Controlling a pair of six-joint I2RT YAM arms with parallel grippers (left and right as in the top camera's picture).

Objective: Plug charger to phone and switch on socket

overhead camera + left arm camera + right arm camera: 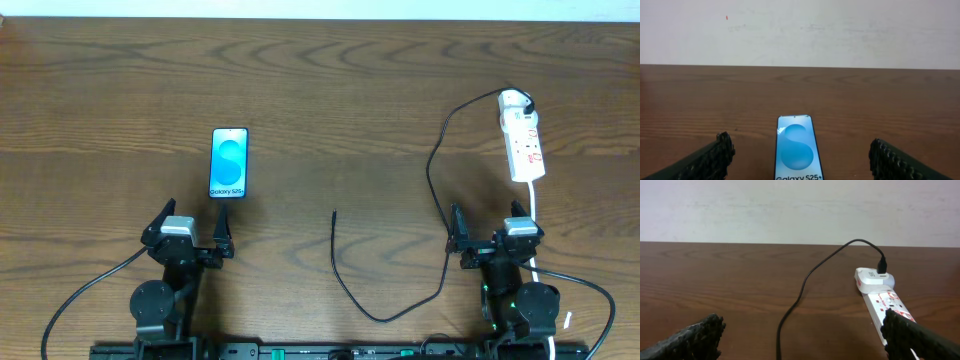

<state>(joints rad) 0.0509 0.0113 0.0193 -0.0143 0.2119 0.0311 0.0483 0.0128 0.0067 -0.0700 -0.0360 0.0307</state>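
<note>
Right at the start line here: nothing in the job looks done. The phone [228, 163] lies flat on the wooden surface [320, 80], screen up and lit blue, with no cable in it. The charger cable [335, 245] is loose. Its free tip rests on bare wood near the middle, well apart from the phone, and the line loops down toward the robot and back up the right side to a white adapter [515, 100] seated at the far end of the power strip [523, 140]. So the mains end looks plugged, and the phone end is not.

The strip's red switches are too small to read, so I cannot say if it is on or off. My call is that both steps are left: tip into phone, then the switch.

The left tool [192, 230] is spread wide and empty, raised at the near edge. The phone lies just ahead of it, its near end about in line with the gap between the fingers in the wrist view. The right tool [487, 226] is also spread and holding nothing. The strip lies ahead and a little to its right, and the cable passes close by its left finger. The cable tip lies between the two arms, somewhat nearer the left.
</note>
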